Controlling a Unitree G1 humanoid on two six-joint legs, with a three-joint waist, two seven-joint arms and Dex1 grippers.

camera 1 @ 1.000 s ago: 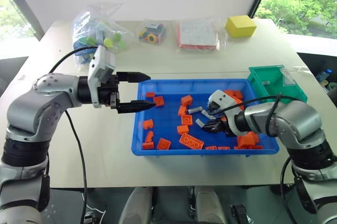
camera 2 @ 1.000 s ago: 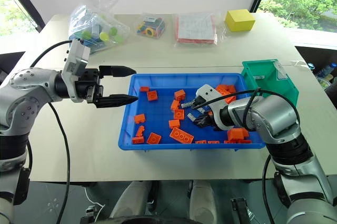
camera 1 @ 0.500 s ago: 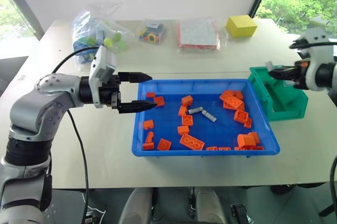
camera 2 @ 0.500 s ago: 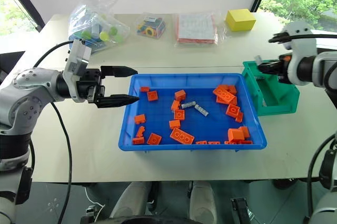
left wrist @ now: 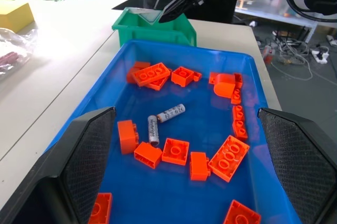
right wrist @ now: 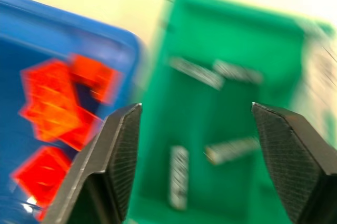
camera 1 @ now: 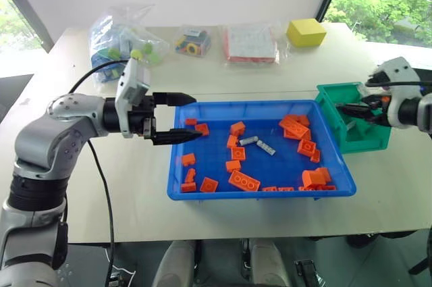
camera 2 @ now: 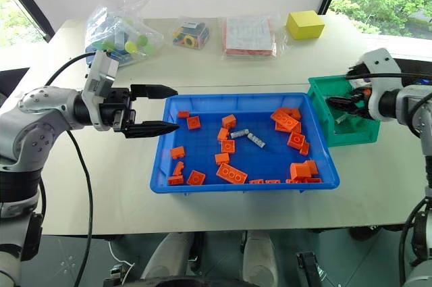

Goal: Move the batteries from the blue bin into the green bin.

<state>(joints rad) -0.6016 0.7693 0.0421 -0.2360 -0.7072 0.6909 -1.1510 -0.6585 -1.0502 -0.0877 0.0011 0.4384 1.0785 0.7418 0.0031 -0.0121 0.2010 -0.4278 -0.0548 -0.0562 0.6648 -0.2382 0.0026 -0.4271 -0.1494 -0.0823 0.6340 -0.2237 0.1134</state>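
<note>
Right gripper (right wrist: 192, 145): black fingers spread wide, empty, above the deep green plastic bin (camera 1: 370, 132).
Batteries: several grey cylinders (right wrist: 179, 176) below it; two (camera 1: 258, 144) in the shallow blue plastic tray (camera 1: 260, 192).
Left gripper (camera 1: 181, 117): open, empty, beside the tray.
Advice: approach the remaining pair from above, avoiding orange bricks (camera 1: 244, 180).

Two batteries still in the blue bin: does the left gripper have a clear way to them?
Probably yes. The left gripper hangs open at the blue bin's left rim; the two batteries lie uncovered mid-bin, orange bricks just beside them, nothing on top.

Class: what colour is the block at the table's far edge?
Yellow: the block, best seen in the left eye view.
</note>
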